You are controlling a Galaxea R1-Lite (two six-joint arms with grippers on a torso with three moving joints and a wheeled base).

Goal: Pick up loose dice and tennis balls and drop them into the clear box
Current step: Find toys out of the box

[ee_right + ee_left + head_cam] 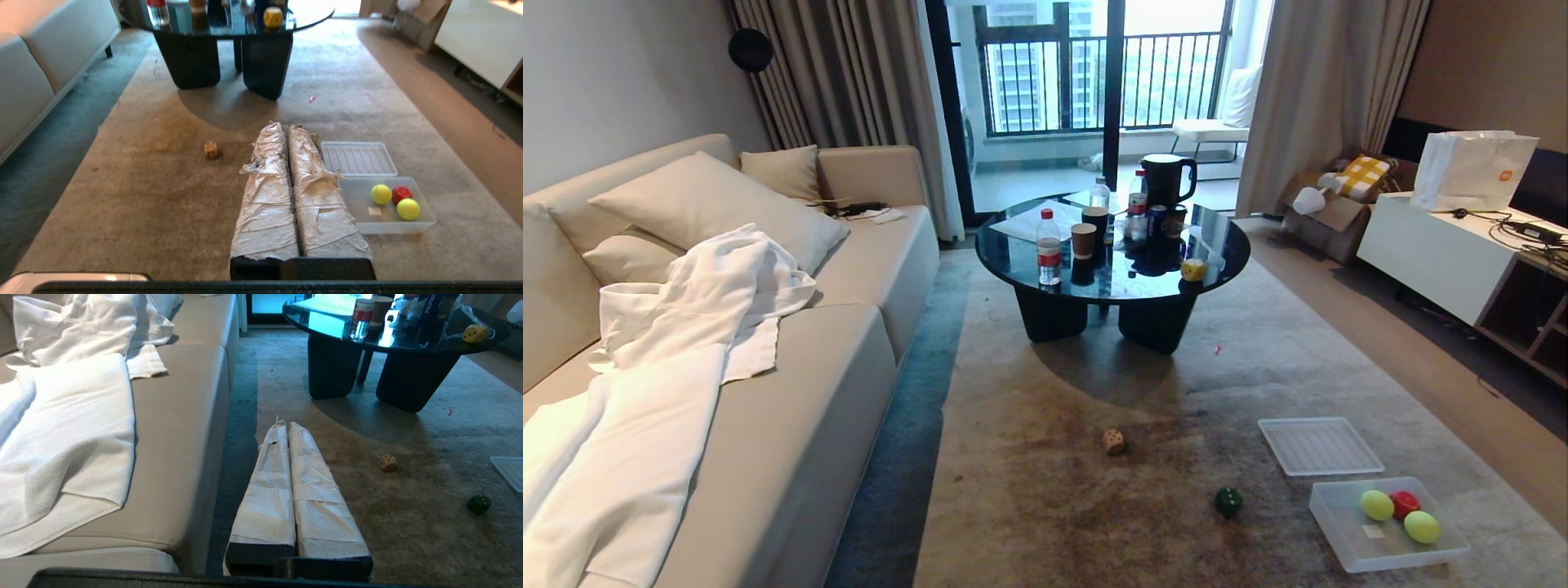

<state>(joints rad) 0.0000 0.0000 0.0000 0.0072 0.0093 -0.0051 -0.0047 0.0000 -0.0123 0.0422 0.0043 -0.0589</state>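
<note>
Head: no arms in view; clear box (1339, 531) near right on rug, w/ two tennis balls (1377, 505) + red die (1404, 502).
L wrist: left gripper (284, 426) clenched, empty, pointing steeply down over rug; beige die (387, 462), green die (479, 504) to its right.
R wrist: right gripper (284, 127) clenched, empty; hides box's left end; yellow die (273, 16) far, on table (229, 28).

Head cam looks down the room from up high; both wrist cams sit low over the rug (1094, 490), facing the coffee table (1112, 245), sharing the beige die (1113, 441)

Clear box (1339, 523) (rug) holds tennis balls (1377, 505).
</note>
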